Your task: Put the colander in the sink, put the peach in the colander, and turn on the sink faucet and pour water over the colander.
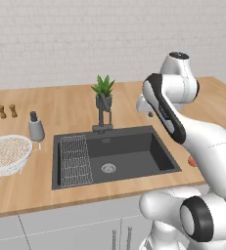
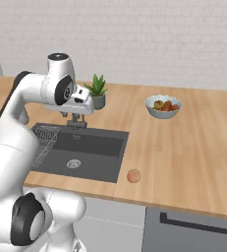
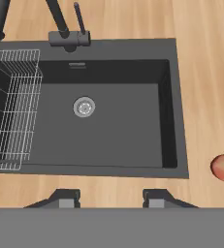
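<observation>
White mesh colander [image 1: 8,154] sits on the wood surface [image 1: 75,105] left of the sink [image 1: 129,151], just beside a grey dispenser [image 1: 35,127]; orange-pink peach [image 2: 133,175] lies on the surface just right of the sink's front corner. Sink holds a wire rack [image 3: 14,109] at its left and a round drain [image 3: 84,107]; faucet [image 3: 67,34] behind it, bowl of fruit [image 2: 163,106] well right. Claw [image 3: 111,199] hangs over the sink, fingers apart, holding nothing.

The colander [image 1: 7,154] sits on the counter left of the sink [image 1: 115,156] — well apart from the peach [image 1: 192,160] just right of the sink.
</observation>
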Robot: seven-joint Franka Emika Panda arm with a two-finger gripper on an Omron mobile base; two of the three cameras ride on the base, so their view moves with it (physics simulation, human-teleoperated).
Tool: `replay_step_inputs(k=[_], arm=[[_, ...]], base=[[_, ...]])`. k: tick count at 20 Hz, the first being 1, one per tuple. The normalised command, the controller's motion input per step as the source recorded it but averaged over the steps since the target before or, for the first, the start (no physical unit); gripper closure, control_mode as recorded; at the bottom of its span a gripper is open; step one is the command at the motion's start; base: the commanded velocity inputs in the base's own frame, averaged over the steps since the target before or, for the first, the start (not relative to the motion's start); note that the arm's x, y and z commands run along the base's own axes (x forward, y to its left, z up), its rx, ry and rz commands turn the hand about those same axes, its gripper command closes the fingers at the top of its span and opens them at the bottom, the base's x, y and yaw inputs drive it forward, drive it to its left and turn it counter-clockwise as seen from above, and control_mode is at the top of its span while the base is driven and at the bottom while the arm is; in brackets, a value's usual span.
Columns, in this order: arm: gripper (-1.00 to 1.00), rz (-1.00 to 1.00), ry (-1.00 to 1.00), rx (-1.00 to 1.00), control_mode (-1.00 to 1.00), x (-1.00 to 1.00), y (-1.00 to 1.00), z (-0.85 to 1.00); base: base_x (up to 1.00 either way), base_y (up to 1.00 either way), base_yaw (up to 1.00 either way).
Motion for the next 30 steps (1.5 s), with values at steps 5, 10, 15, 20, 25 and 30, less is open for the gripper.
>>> replay_step_inputs(k=[5,10,15,20,25,30], arm=[[-1.00,0.09,-0.21,-0.04,-1.00,-0.58,0.20,-0.04],[-1.00,0.21,-0.30,-0.03,-1.00,-0.97,0.82,-0.10],[-1.00,0.11,0.06,-0.01,-1.00,-0.16,1.00,-0.35],[-1.00,0.03,0.00,0.00,-1.00,0.04,1.00,-0.38],[-1.00,0.00,0.05,-0.01,-1.00,0.22,1.00,-0.31],[-1.00,0.00,0.02,0.00,-1.00,0.57,1.00,-0.12]], base=[[0.00,0.00,0.00],[0.00,0.00,0.00],[0.00,0.00,0.00],[0.00,0.00,0.00],[0.00,0.00,0.00],[0.00,0.00,0.00]])
